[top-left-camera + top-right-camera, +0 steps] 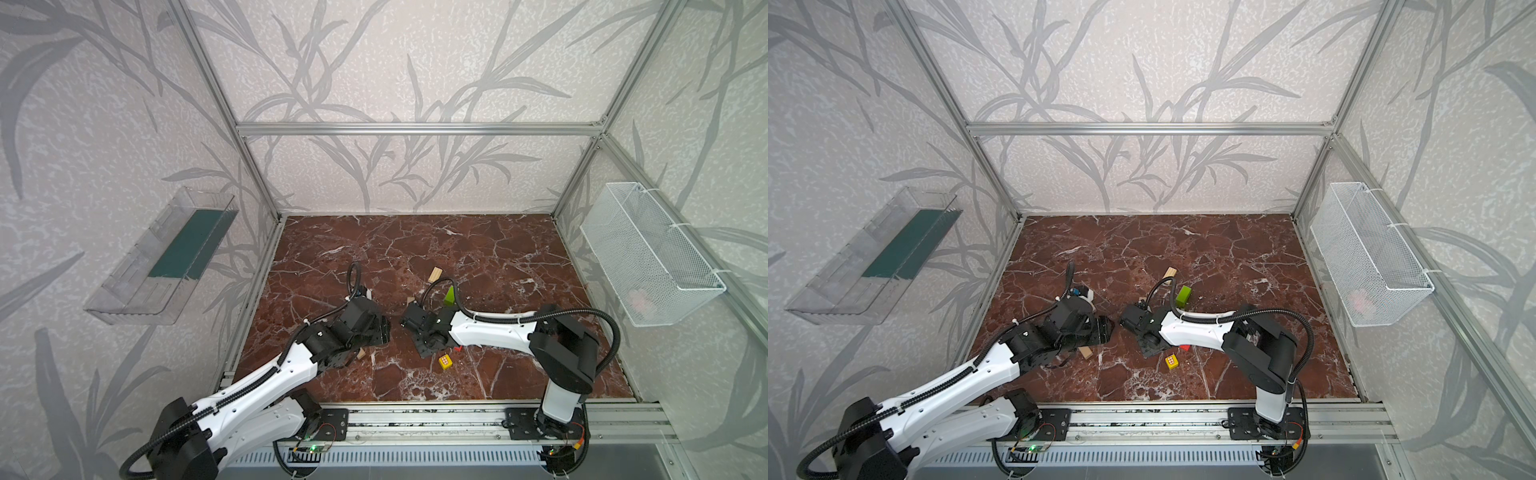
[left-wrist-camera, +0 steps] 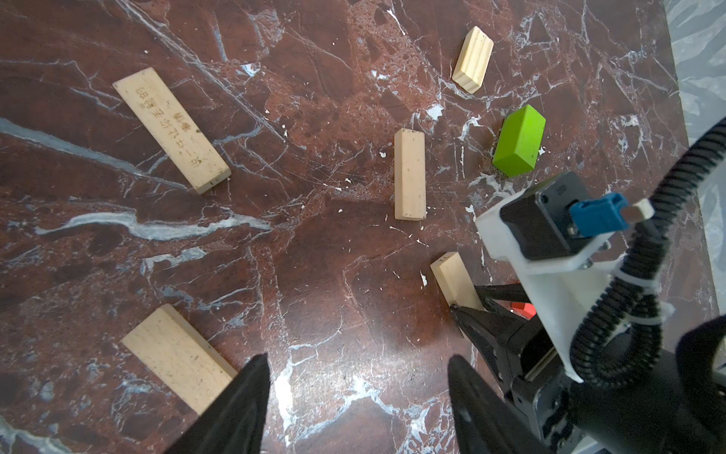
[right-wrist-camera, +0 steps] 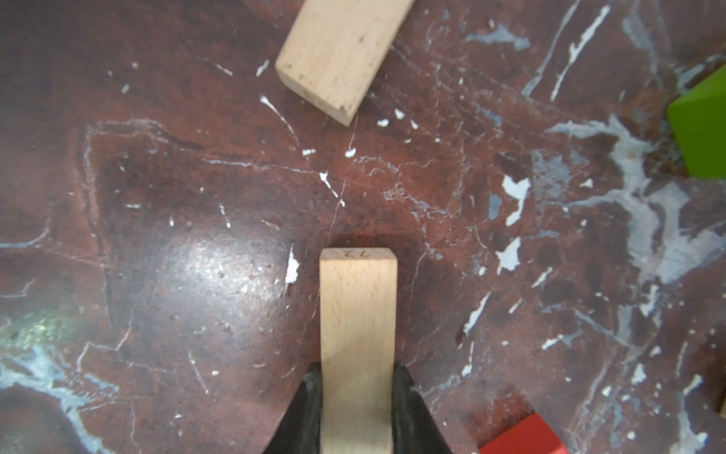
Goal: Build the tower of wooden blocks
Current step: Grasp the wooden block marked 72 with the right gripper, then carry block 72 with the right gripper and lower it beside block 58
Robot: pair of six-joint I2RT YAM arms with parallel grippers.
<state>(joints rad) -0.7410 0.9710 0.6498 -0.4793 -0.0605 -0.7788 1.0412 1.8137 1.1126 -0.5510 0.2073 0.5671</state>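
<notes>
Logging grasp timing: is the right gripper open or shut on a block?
Right gripper shut on the tan bar: right wrist view shows both fingers pressing its long sides.

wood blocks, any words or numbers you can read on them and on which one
"72", apparently, seen upside down: end face of the short bar in the right claw.
Row of burnt-in characters on the long bar: not legible.
Yellow cube: printed pattern, too small to read.
</notes>
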